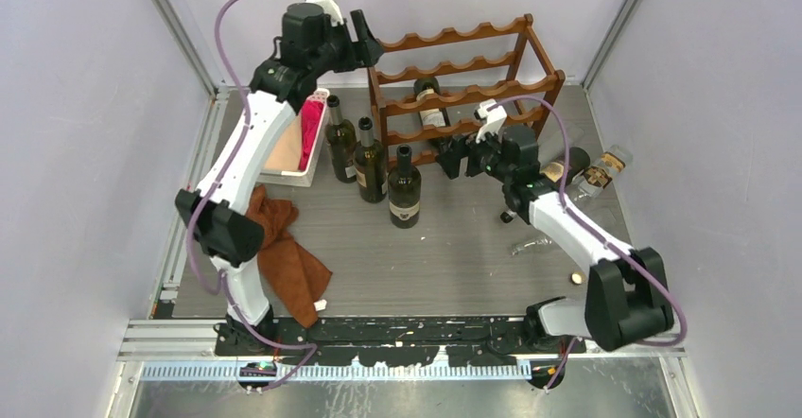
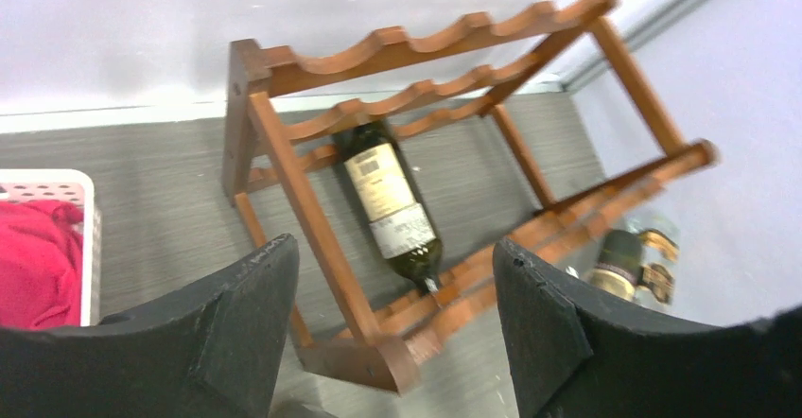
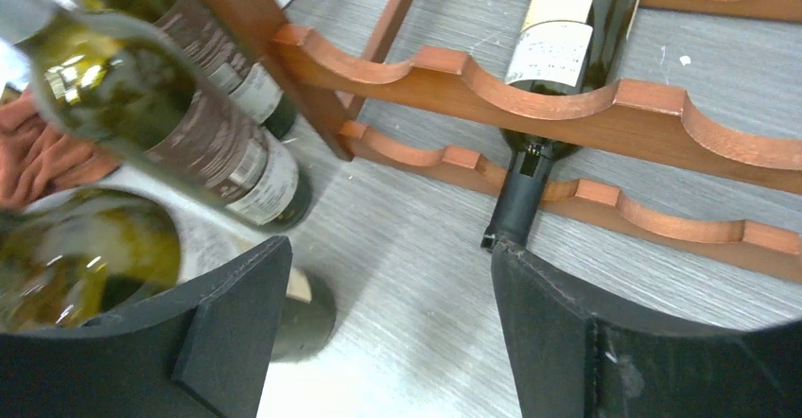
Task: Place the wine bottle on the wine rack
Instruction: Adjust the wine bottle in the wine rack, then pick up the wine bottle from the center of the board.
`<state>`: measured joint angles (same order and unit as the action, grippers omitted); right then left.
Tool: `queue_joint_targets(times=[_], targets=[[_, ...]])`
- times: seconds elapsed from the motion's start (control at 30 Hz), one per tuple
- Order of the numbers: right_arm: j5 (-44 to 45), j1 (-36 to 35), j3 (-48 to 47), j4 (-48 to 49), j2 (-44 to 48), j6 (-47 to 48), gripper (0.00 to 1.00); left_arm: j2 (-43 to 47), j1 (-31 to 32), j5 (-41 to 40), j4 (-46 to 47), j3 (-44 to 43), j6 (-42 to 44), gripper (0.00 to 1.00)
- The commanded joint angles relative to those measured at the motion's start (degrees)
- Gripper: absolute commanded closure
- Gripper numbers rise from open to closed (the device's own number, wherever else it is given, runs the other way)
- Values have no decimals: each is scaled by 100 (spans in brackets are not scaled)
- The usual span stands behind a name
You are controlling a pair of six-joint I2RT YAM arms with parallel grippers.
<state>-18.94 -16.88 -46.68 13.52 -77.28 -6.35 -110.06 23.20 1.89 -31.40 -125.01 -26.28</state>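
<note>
Reddish-brown wood makes up the wine rack [image 1: 461, 95], which stands at the far edge of the table [image 1: 444, 257], toward its far right corner. One wine bottle [image 1: 432, 106] lies in a lower tier near the rack's left end, with its neck pointing toward the near edge. The left hand [image 1: 367, 35] hangs high over the rack's left end, fingers spread wide with nothing between them. The right hand [image 1: 461, 161] sits low just in front of the rack, also spread wide and empty. In its wrist view the bottle's capped mouth is just beyond the fingers [image 3: 236, 323]. Three dark bottles [image 1: 371, 163] stand upright left of the rack, beside a white basket [image 1: 312, 170] near the left edge. Several more bottles [image 1: 577, 167] lie on their sides by the right edge.
</note>
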Motion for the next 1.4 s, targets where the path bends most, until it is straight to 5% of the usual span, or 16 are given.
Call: queue_joint_targets(times=[0.0, 0.27, 0.6, 1.0, 1.37], targets=[[-661, 97, -143, -804, 773, 602, 16, 1008, -59, 980, 1040, 748, 184, 24], [-1656, 217, -742, -2614, 1620, 1679, 12, 2555, -174, 2078, 2043, 2565, 150, 18], [-3473, 220, -1468, -5189, 2106, 4378, 0, 4857, -184, 2911, 3760, 5704, -270, 11], [-3612, -215, -1878, -4787, 1503, 4762, 0, 7188, -184, 2567, 4737, 9272, -841, 10], [-2905, -837, -2494, -3745, 396, 3741, 0, 7539, -184, 1903, 5504, 10591, -292, 11]])
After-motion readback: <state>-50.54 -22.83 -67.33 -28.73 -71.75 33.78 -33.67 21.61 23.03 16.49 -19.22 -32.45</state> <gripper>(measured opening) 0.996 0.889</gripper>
